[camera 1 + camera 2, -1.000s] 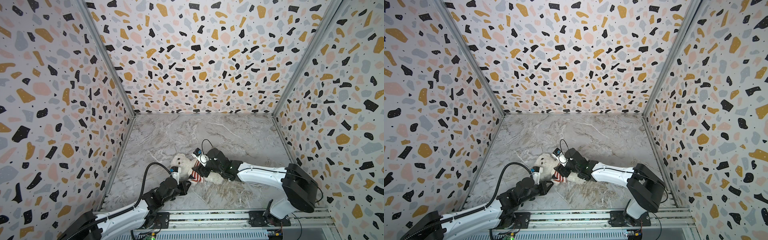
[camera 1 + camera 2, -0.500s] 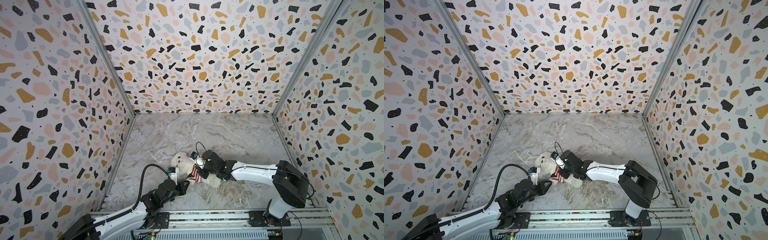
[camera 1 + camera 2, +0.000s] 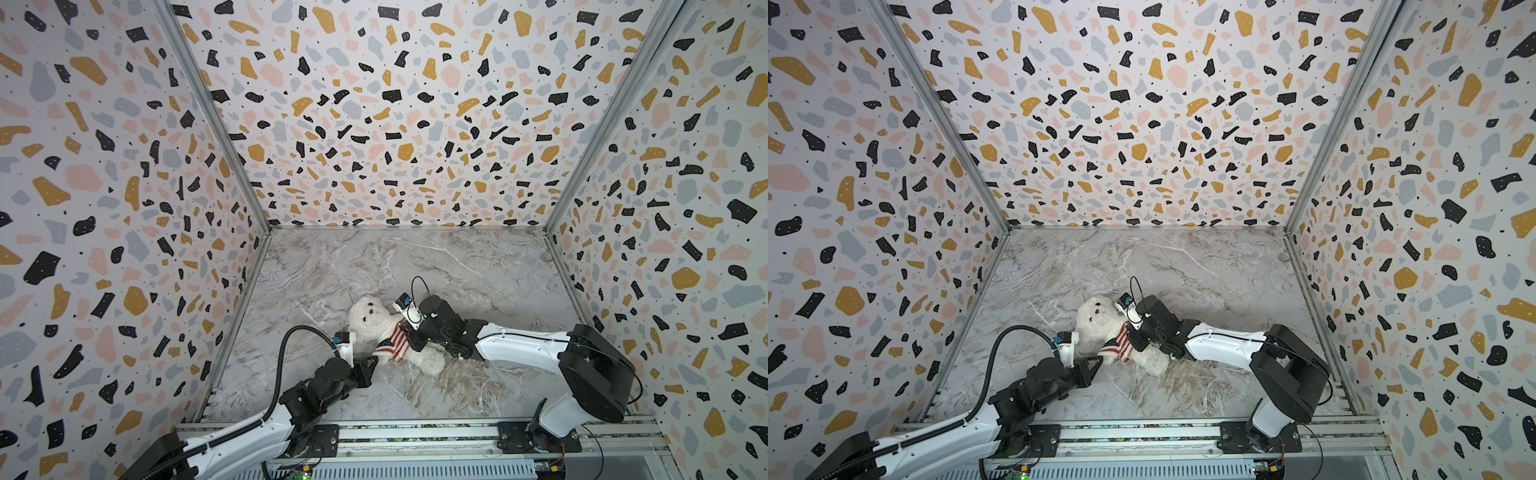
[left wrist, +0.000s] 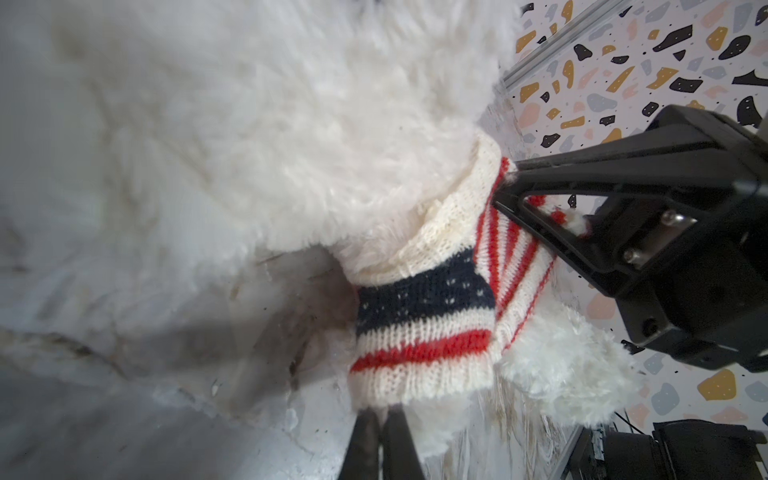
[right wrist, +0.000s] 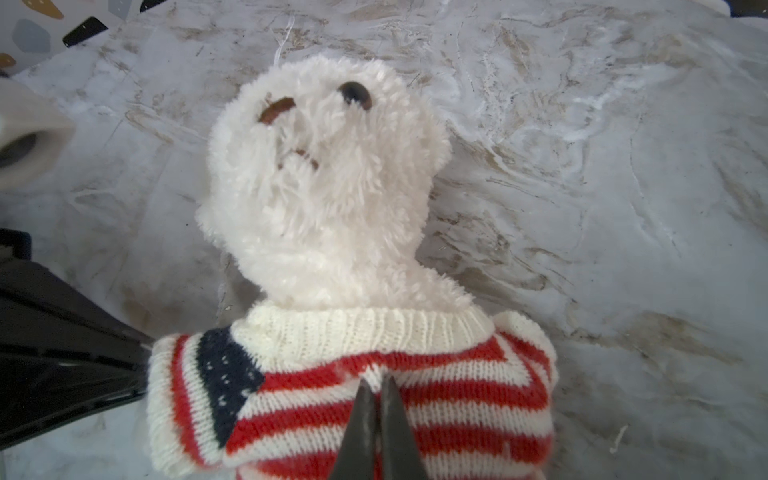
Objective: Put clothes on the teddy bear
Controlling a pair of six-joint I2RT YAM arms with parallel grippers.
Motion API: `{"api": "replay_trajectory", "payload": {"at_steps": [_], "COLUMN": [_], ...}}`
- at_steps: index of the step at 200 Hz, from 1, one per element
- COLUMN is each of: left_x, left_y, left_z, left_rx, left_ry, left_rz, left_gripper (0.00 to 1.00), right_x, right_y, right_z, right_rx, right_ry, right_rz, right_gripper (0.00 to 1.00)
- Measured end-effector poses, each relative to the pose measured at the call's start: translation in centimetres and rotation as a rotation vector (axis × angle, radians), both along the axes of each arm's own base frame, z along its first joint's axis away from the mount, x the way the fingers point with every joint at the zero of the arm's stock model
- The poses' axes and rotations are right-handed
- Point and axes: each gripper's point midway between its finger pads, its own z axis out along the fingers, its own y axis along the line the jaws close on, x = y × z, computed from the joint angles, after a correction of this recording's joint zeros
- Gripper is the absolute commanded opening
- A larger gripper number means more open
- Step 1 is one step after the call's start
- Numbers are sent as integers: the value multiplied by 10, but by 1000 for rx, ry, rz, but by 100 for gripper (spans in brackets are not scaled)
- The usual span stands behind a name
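Holds fluffy cream-white teddy bear (image 3: 368, 316) face-up near table's (image 3: 457, 266) front edge, left gripper (image 4: 380, 415) pinching flag sweater's (image 5: 457, 399) cuff, right gripper (image 5: 376, 384) its chest.

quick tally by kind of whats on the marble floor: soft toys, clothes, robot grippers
teddy bear: 1
sweater: 1
grippers: 2, the left gripper and the right gripper
total: 4

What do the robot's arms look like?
Both arms have glossy white shells with chunky black joints. The left arm carries a ribbed black hose; the right arm a thin black wire loop. Their jaws are black, thin and pointed.
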Motion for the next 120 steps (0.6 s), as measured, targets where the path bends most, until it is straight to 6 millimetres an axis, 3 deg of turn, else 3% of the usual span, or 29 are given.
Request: {"api": "replay_trajectory", "payload": {"at_steps": [55, 86, 120], "left_x": [0, -3, -6], "left_y": [0, -2, -3], "left_z": [3, 2, 1], "left_rx": [8, 10, -24], "left_ry": [-26, -16, 18], "left_rz": [-13, -34, -28], "left_gripper": [0, 0, 20], "right_x": [2, -2, -8], "right_y": [3, 22, 37], "right_z": [0, -4, -3], "right_rx": [44, 51, 81], "right_ry": [41, 41, 36], "right_rz": [-43, -39, -46], "right_gripper": [0, 0, 0]}}
